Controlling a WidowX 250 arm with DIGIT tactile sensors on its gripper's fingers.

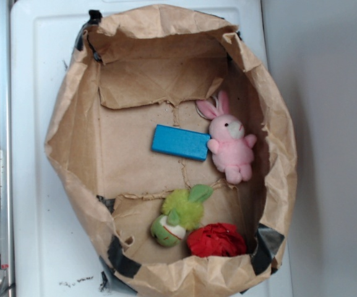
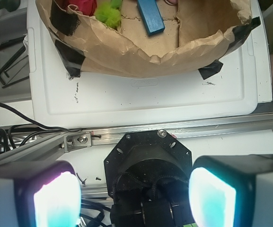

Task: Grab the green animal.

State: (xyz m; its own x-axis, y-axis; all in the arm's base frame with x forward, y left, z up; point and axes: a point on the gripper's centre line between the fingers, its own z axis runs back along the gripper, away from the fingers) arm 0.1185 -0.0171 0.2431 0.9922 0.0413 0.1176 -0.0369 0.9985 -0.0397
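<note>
The green animal (image 1: 179, 216) lies in the paper bag (image 1: 73, 161), just beside the red crumpled thing (image 1: 216, 240), and the gripper (image 2: 134, 198) is open and empty, well apart from the bag, so the toy is far ahead and a bit left.

The end effector (image 2: 134, 198) has two glowing cyan-pink pads (image 2: 56, 201) in pale housings, flanking what looks like a black octagonal mount

No readable text, labels, brands or numbers appear in either view.
</note>
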